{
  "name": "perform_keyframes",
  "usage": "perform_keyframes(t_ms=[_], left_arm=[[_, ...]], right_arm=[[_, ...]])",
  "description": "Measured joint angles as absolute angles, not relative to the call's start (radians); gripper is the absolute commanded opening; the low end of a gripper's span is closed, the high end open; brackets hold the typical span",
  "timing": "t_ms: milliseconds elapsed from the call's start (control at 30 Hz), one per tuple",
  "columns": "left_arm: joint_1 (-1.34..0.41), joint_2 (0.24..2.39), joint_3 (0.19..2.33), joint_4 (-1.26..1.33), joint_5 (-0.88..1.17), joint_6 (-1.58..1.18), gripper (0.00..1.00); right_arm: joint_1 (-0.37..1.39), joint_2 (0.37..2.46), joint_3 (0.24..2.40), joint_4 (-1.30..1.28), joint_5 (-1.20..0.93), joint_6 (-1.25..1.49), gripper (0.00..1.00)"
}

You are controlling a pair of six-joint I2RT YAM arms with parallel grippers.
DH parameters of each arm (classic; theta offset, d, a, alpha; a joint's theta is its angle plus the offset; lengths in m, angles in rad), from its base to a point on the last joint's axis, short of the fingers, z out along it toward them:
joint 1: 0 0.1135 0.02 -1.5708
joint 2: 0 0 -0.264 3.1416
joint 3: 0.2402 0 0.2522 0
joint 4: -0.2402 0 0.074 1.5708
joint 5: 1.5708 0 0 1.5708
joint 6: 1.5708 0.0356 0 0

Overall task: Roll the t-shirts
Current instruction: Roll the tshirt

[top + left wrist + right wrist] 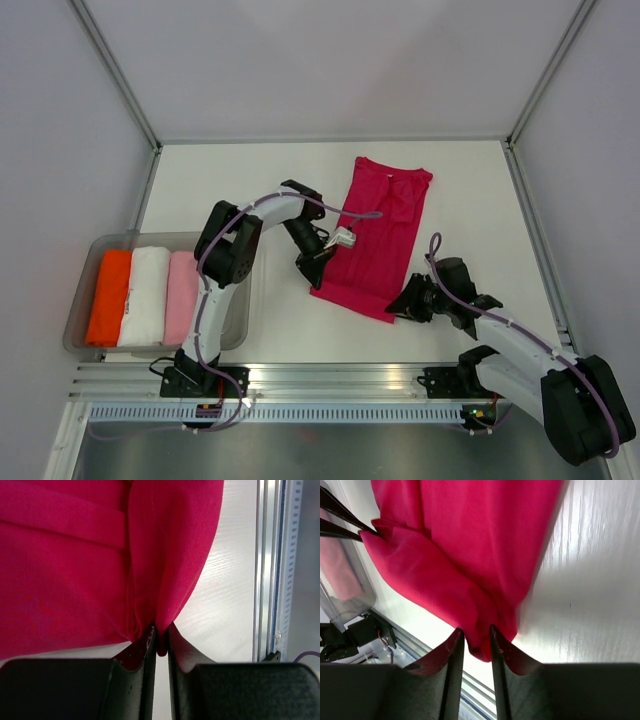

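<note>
Top view: magenta t-shirt (380,240) lay on the white table (470,220), folded into a long narrow strip, right of centre, running from the far edge obliquely toward the near side. Left gripper (315,265) sat at the strip's near-left corner and right gripper (400,303) at its near-right corner. At the far left stood a clear tub (75,320), well apart from the strip, holding an orange roll (108,295), a white roll (145,295) and a pale pink roll (182,295) side by side. Left wrist view: the left gripper's jaws were drawn almost together, with a thin pinch of the cloth corner caught between the tips. The fabric fanned upward from that pinch in soft folds. Bare tabletop lay to the right, and beyond it an aluminium rail (267,570). Right wrist view: the right gripper's jaws stood a little apart, and a thicker bunch of the hem lay in the gap, but they were opening. The near edge sagged from that bunch across to the left gripper's dark fingers (332,529) at upper left, which pinched the other corner. The tub and pale pink cloth showed at the left border.
</note>
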State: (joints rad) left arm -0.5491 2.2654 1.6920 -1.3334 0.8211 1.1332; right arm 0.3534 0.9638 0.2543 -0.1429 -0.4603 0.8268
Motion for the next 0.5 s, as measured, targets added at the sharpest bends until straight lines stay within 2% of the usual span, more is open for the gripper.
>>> perform_keyframes(t_ms=[100,200,333,367,433,500], left_arm=[[-0.547,2.28,1.707,-1.333,0.819,1.116,0.24],[-0.545,2.283,1.71,-1.333,0.815,1.101,0.32],[-0.545,2.283,1.722,-1.333,0.814,1.084,0.34],[-0.544,2.283,1.727,-1.333,0.814,1.08,0.33],[-0.541,2.283,1.736,-1.333,0.815,1.072,0.22],[-0.539,2.283,1.74,-1.333,0.815,1.066,0.15]], right_arm=[[0.342,0.982,0.323,-0.205,-0.43,0.799,0.38],[0.331,1.009,0.406,-0.265,-0.403,0.749,0.38],[0.329,1.029,0.468,-0.332,-0.382,0.679,0.4],[0.329,1.026,0.474,-0.35,-0.382,0.659,0.43],[0.329,1.006,0.478,-0.376,-0.384,0.623,0.46],[0.33,0.966,0.478,-0.384,-0.388,0.583,0.51]])
